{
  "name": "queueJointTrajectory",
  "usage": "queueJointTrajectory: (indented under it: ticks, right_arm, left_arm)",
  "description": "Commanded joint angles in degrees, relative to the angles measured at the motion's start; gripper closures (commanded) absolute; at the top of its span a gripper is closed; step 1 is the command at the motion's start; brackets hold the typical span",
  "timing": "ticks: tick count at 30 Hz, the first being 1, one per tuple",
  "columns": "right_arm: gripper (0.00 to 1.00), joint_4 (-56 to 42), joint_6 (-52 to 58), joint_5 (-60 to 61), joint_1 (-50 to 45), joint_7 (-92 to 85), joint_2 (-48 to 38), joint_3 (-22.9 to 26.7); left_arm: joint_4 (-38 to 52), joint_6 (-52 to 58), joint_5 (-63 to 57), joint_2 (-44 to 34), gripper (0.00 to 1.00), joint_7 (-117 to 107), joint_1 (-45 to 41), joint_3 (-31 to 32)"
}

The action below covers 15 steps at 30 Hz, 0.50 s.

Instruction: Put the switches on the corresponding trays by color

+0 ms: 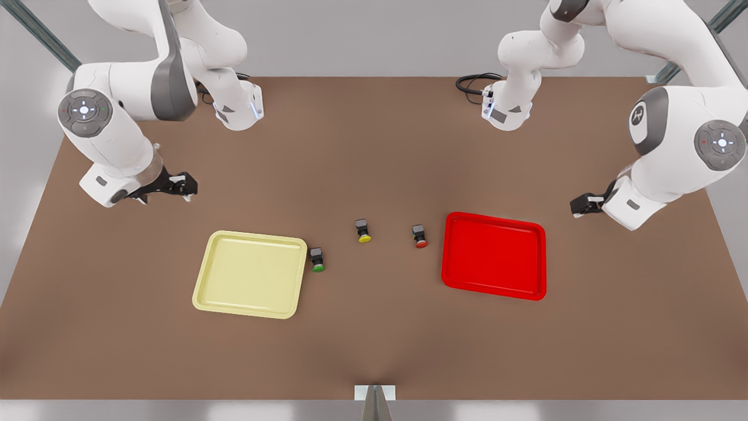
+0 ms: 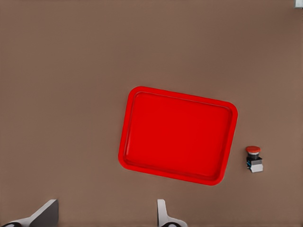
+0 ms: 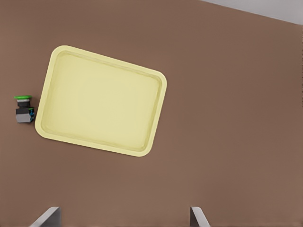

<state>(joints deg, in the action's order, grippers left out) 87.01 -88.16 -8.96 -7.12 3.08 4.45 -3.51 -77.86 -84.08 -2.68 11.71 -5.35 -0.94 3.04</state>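
We see both hands spread open above the desk (image 1: 374, 351): left hand (image 1: 584, 204) near the red tray (image 1: 494, 219), right hand (image 1: 178, 186) beyond the yellow tray (image 1: 250, 238), fingertips (image 3: 196, 217) cut off. Yellow switch (image 1: 363, 230) and red switch (image 1: 419, 235) sit between trays.

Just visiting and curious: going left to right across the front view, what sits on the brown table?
Pale yellow shallow tray → green-capped dark grey switch → yellow-capped dark grey switch → red-capped dark grey switch → bright red shallow tray.
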Motion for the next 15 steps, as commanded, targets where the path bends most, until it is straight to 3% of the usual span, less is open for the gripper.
queueJointTrajectory:
  ticks: [1,4,6,9,15]
  right_arm:
    - [0.00,0.00,0.01,0.00,-0.35,0.00,0.03,0.00]
    - [0.00,0.09,-0.69,6.68,-4.47,2.97,10.13,-1.50]
    - [0.00,0.00,-3.68,7.12,-13.52,13.97,15.76,-1.50]
    - [0.00,-0.09,-20.20,12.57,-28.03,28.30,27.28,-1.50]
    - [0.00,2.81,-35.76,17.14,-33.05,32.34,36.16,-1.41]
  left_arm:
    - [-0.02,0.05,0.04,-0.02,0.00,-0.01,0.06,0.04]
    - [0.42,0.76,0.30,0.68,0.00,0.08,-0.12,0.91]
    - [0.69,1.02,0.04,1.30,0.00,-0.01,-0.12,3.03]
    - [0.34,1.02,0.22,1.56,0.00,-0.01,-0.03,3.91]
    - [0.42,1.19,0.13,3.14,0.00,-0.01,-1.08,3.91]
